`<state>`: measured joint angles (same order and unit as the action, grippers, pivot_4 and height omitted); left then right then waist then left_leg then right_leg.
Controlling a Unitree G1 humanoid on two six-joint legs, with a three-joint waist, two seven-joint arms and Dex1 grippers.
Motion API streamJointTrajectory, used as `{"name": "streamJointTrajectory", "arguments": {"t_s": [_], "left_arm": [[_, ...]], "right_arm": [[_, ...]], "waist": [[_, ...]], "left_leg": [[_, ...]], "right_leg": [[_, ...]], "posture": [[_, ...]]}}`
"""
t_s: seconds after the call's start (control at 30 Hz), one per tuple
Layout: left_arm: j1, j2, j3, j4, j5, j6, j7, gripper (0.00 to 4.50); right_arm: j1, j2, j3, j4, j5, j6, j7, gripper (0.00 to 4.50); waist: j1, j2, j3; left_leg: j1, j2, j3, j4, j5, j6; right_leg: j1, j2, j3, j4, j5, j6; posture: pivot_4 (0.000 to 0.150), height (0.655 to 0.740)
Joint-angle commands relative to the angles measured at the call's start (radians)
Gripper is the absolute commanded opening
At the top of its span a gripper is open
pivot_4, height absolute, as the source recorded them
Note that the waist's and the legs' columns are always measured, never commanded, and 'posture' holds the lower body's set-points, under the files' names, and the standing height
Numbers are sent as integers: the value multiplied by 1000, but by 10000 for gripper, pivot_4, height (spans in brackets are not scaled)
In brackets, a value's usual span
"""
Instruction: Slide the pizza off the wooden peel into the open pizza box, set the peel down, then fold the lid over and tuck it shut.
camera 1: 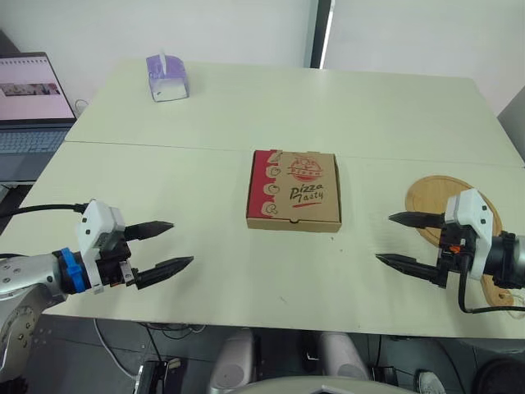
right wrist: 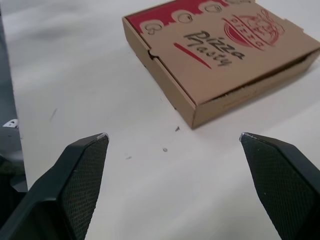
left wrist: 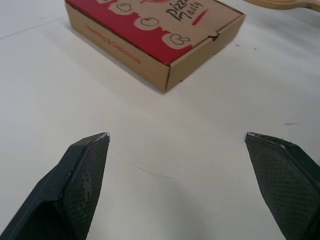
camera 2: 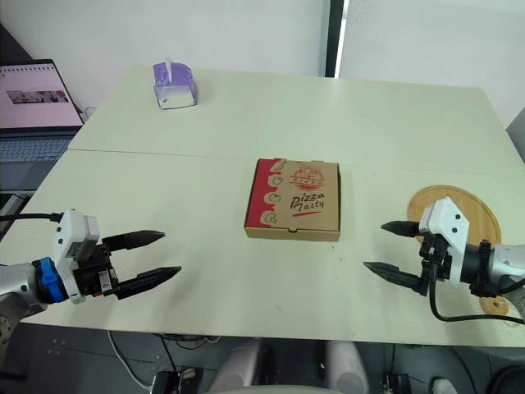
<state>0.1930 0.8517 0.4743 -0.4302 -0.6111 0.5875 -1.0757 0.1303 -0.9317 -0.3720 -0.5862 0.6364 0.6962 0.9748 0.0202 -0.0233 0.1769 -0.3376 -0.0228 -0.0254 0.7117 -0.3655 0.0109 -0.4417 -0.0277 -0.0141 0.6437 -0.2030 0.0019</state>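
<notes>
Fingers spread and empty on your left gripper [camera 1: 182,242] and right gripper [camera 1: 383,237], you face the pizza box [camera 1: 294,190] shut at the centre of the tabletop [camera 1: 246,107] and the wooden peel [camera 1: 428,195] bare near its right edge: the task looks essentially complete.

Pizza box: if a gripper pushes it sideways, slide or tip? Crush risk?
Probably slides, not tips: the pizza box lies low and flat on the smooth table. Looks like thin cardboard, so likely light and dentable by a pinch. Its lid edge shows a slight gap, so it could lift if snagged.
</notes>
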Motion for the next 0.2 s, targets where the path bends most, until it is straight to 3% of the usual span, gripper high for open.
{"name": "streamJointTrajectory", "arguments": {"t_s": [0.03, 0.2], "left_arm": [[8, -12, -5, -44, 32, -29, 64, 44846], [-36, 15, -38, -3, 66, -36, 92, 44846]], "right_arm": [[6, 19, -36, -56, 20, 9, -52, 45000], [48, 14, -38, -83, 56, 42, -53, 45000]], "waist": [[1, 0, 0], [2, 0, 0]], "left_leg": [[0, 0, 0, 0, 0, 0], [1, 1, 0, 0, 0, 0]], "right_leg": [[0, 0, 0, 0, 0, 0], [0, 1, 0, 0, 0, 0]], "posture": [[1500, 7400], [1500, 7400]]}}
